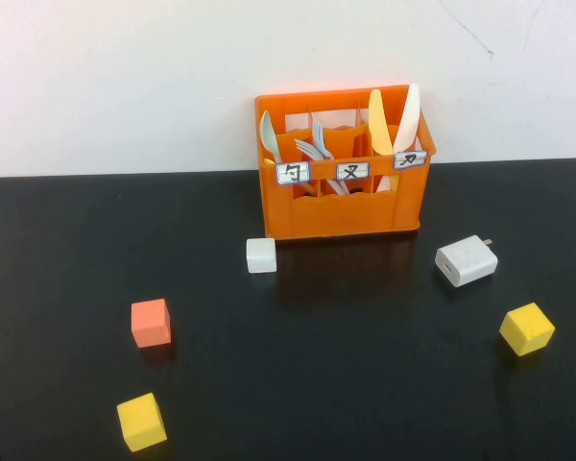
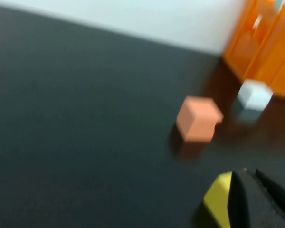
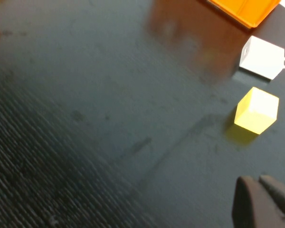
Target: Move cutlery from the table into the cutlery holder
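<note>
Cutlery stands in the orange cutlery holder at the back of the black table.

In the high view a spoon stands in the holder's left compartment, light blue forks in the middle one, and two pale knives lean in the right one. In front lie a white charger block, a small white cube, an orange cube and two yellow cubes. The left gripper hangs well above the table, short of the near yellow cube, its dark fingers seemingly pressed together, though that view is blurred. The right gripper hovers near the other yellow cube, fingers closed, holding nothing.
</note>
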